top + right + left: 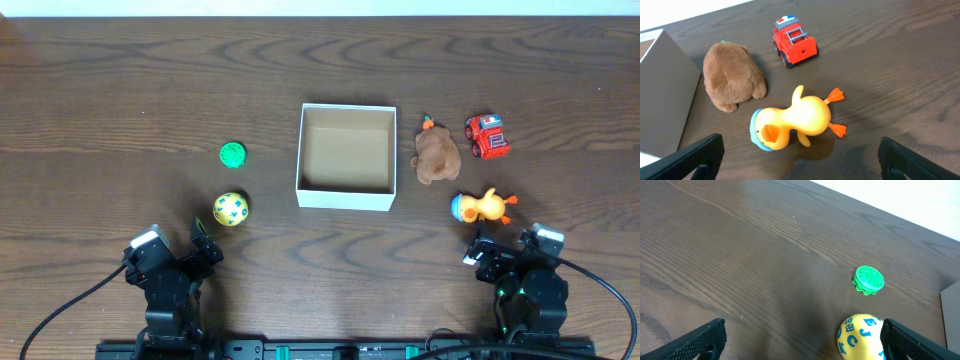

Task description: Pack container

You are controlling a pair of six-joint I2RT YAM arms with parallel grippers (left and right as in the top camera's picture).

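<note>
Fingers (700,342) of the left gripper (204,243) stand spread wide apart with nothing between them; only their black tips show, cut off at the bottom corners of the wrist view; just ahead lies a yellow ball (230,208), its blue marks clear enough to read and its lower part cut off in that view; beyond it a green disc (232,153) lies flat on the tabletop (120,110); the container (345,198) sits mid-tabletop, upright and open-topped, well apart from both arms; a brown plush (437,157) lies just beside its right wall, with an orange bit (428,122) mostly hidden behind it; a red truck (487,136) stands near; a yellow duck (482,206) lies before the right gripper (482,247), whose fingers (695,160) are likewise spread and bare
</note>
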